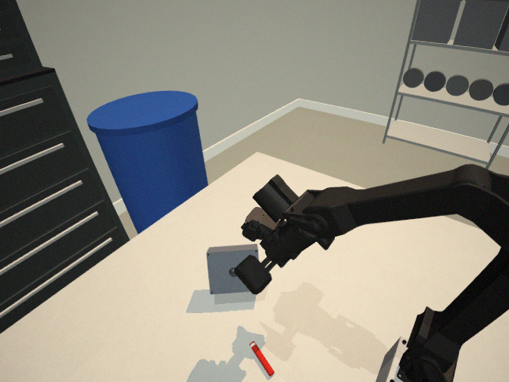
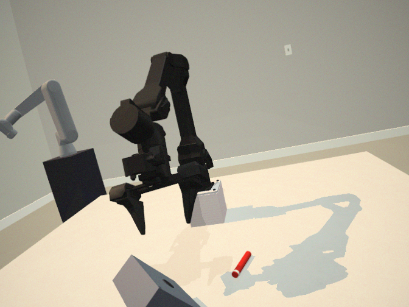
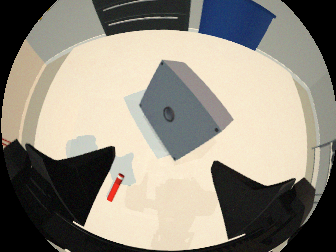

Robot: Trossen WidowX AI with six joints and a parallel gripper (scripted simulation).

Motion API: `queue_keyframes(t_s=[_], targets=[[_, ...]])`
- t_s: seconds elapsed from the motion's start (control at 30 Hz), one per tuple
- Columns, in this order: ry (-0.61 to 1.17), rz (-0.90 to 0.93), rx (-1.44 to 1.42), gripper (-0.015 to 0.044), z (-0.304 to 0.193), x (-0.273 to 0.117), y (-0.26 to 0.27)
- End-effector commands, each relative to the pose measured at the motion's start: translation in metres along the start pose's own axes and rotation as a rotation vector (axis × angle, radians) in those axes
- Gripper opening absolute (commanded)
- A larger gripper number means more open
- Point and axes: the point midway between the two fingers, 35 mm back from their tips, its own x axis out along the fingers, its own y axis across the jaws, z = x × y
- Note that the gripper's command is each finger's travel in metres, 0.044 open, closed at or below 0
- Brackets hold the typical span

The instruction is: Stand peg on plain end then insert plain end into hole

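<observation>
Gripper [image 1: 263, 255] [image 2: 165, 228] [image 3: 164, 160]: fingers spread nearly to full width, nothing between them; above the table, pointing down in exterior view.
Peg [image 1: 261, 358] [image 2: 241, 264] [image 3: 115, 188]: red, lying on the table [image 1: 135, 287] [image 2: 330, 178] [image 3: 100, 90]; 1 white band near 1 end; whole length visible in top view, apart from both fingers.
Panel [image 1: 222, 269] [image 2: 137, 281] [image 3: 180, 110]: sloped face with 1 hole; in top view 1 finger covers part of its right side; in exterior view the bottom frame edge cuts it off.
Hole [image 1: 232, 271] [image 2: 168, 282] [image 3: 169, 114]: dark, partly hidden by that finger in top view; depth cannot be made out.
Arm base [image 1: 388, 361] [image 2: 211, 209]: cut off in top view; upper part hidden behind the gripper in exterior view.
Wrist-view margins: black, corners lost; both fingers cropped by dark gripper parts low in frame.
</observation>
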Motion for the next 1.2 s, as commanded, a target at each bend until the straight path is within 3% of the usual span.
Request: queue_keyframes(t_s=[0.0, 0.53, 1.17], targets=[[0.096, 0.0, 0.068, 0.044, -0.01, 0.013, 0.018], [0.498, -0.192, 0.306, 0.044, -0.08, 0.045, 0.094], [0.511, -0.206, 0.314, 0.044, -0.092, 0.064, 0.095]])
